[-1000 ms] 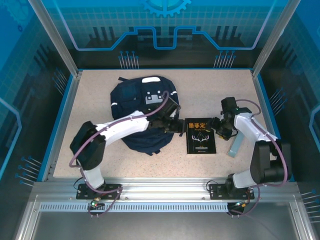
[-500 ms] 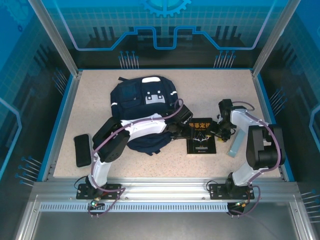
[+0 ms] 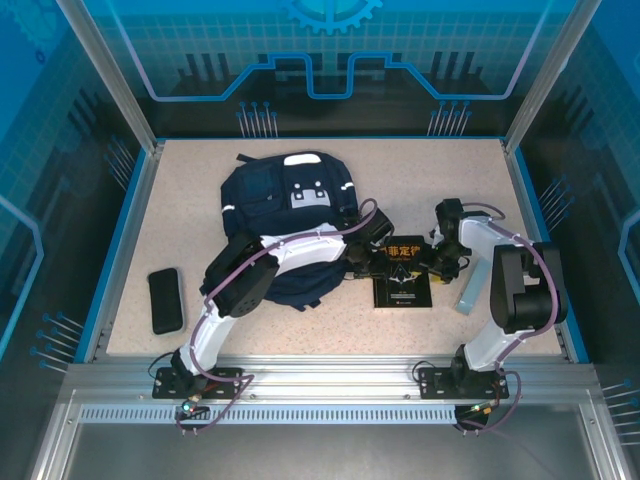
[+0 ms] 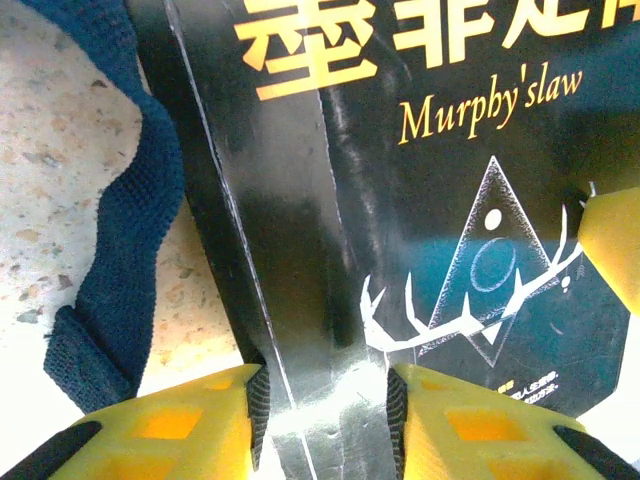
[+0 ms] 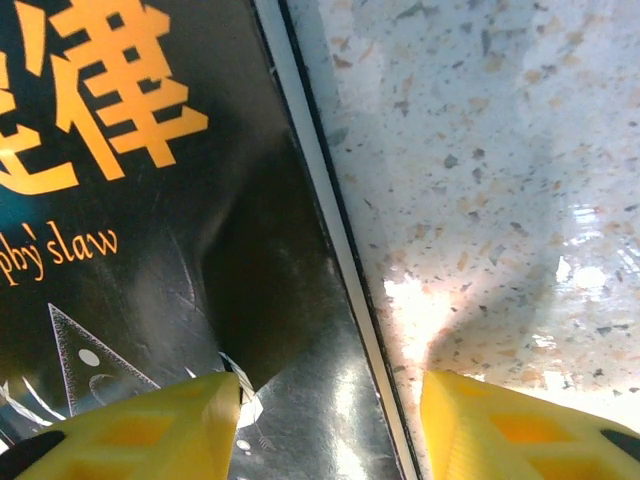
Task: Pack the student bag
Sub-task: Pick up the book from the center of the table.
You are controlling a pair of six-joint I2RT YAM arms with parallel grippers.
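The navy student bag [image 3: 285,200] lies on the desk [image 3: 450,180], upper centre-left in the top view. Just right of it sits a black book [image 3: 403,275] (gold title "Murphy's law"). The left gripper [image 4: 325,400] has its jaws parted over the book's spine side. The right gripper [image 5: 330,400] has its jaws wide apart, straddling the opposite edge.

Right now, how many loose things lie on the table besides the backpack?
3: a black slab left of the backpack, a black book right of it, a pale strip beside the right arm. More may hide under the backpack.
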